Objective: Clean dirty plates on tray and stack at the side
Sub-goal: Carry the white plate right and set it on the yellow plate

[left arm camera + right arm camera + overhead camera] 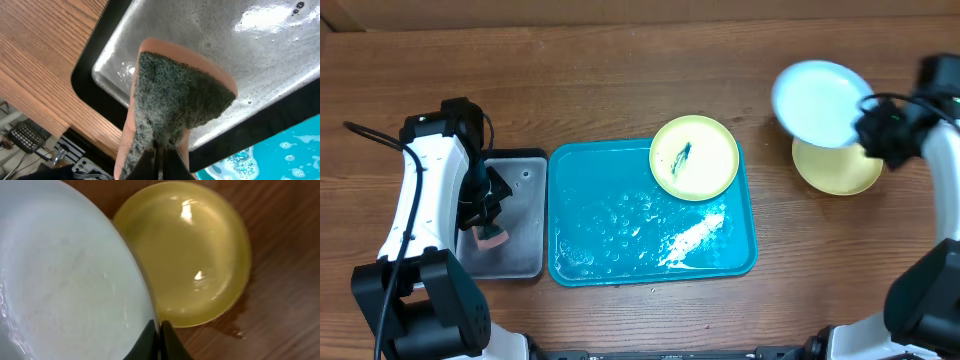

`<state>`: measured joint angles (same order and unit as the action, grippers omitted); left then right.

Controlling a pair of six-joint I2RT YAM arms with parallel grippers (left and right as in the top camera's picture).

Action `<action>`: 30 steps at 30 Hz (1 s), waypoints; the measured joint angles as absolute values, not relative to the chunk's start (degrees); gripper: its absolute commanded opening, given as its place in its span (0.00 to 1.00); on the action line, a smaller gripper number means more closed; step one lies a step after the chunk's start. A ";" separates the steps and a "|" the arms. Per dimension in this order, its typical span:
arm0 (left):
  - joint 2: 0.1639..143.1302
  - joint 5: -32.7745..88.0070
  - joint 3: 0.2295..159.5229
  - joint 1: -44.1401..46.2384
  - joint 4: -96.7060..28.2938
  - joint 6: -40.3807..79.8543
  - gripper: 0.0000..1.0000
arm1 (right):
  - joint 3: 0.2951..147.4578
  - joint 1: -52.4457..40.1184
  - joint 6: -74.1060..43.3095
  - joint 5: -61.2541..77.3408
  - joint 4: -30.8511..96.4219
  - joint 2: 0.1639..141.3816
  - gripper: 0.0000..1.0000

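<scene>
A pale yellow-green plate [694, 157] with a dark smear in its centre lies at the far right corner of the wet teal tray [620, 250]. My right gripper [873, 118] [160, 330] is shut on the rim of the pale blue-white plate [818, 100] [60, 280], holding it tilted above the table. Partly under it, a clean yellow-green plate [840, 168] [200, 255] rests on the wood to the right of the tray. My left gripper [490, 228] [161, 152] is shut on a pink sponge with a grey-green scouring face [175, 100], over the metal tray.
A black-rimmed grey metal tray [520, 220] [260, 55] sits against the teal tray's left side, wet inside. Soapy water and foam [690, 240] cover the teal tray's floor. A small puddle [232, 325] lies beside the clean plate. Bare wooden table surrounds everything.
</scene>
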<state>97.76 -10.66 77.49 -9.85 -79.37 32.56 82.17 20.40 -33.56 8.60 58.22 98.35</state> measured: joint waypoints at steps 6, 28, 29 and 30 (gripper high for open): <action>97.76 -10.66 77.49 -9.85 -79.31 32.56 0.04 | 77.12 28.18 -32.62 7.81 57.32 101.75 0.04; 97.76 -10.66 77.49 -9.85 -78.78 32.56 0.04 | 75.90 28.01 -25.12 12.53 55.44 107.55 0.32; 97.76 -10.66 77.49 -9.85 -78.78 32.56 0.04 | 77.34 27.55 -24.58 12.91 56.42 107.53 0.33; 97.76 -10.66 77.49 -9.85 -78.78 32.56 0.04 | 79.07 26.87 -23.81 13.23 57.32 107.44 0.33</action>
